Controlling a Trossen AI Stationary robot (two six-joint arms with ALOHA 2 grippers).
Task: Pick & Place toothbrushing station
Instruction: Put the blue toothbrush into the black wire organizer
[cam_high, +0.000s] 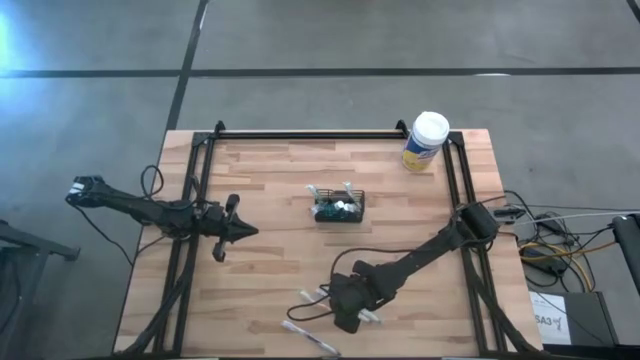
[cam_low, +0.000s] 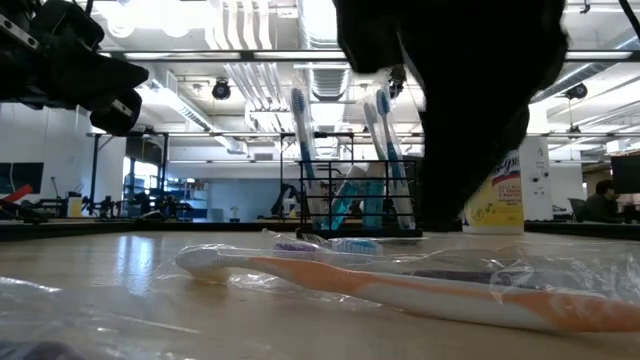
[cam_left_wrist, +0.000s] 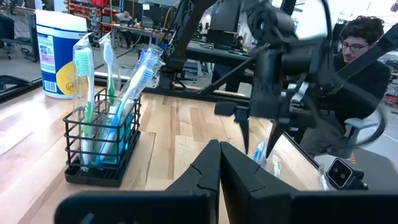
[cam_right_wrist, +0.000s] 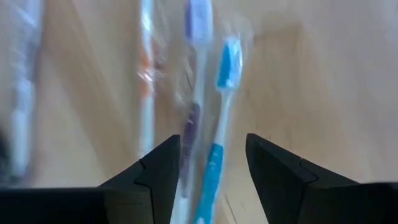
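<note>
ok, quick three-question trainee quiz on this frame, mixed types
1. True or false: the caddy already holds upright toothbrushes.
2. Which end effector hangs open over the wrapped toothbrushes lying at the table's near edge? A) left B) right
3. Fill in: the white-lidded canister stands near the table's far ____ corner, seen from above.

Key:
1. True.
2. B: the right end effector straddles the blue toothbrush; the left end effector waits shut, left of the caddy.
3. Right.
</note>
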